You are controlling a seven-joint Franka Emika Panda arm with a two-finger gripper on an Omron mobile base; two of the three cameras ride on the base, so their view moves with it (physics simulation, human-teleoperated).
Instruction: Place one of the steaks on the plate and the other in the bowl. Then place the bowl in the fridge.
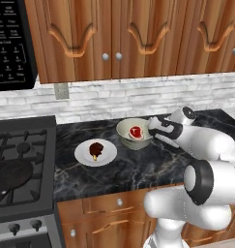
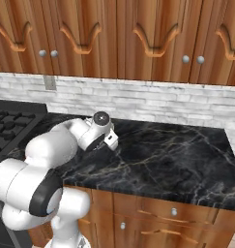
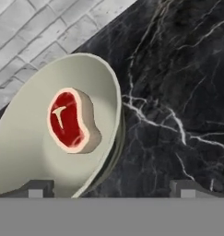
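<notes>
Right now my gripper [image 3: 109, 188] hangs spread wide across the bowl [image 3: 21, 152] rim, red steak [image 3: 69, 120] inside just ahead. If I close off-centre, I reckon the bowl tips.

Counter layout: plate left, bowl right, stove at the far left.
One steak [image 1: 95, 148] lies on the plate [image 1: 83, 156]; the other steak [image 1: 136, 131] lies in the bowl [image 1: 124, 133], just right of and behind the plate (apart). The gripper [image 1: 151, 128] sits at the bowl's right rim; the stove [image 1: 22, 160] lies left of the counter [image 1: 138, 169].
</notes>
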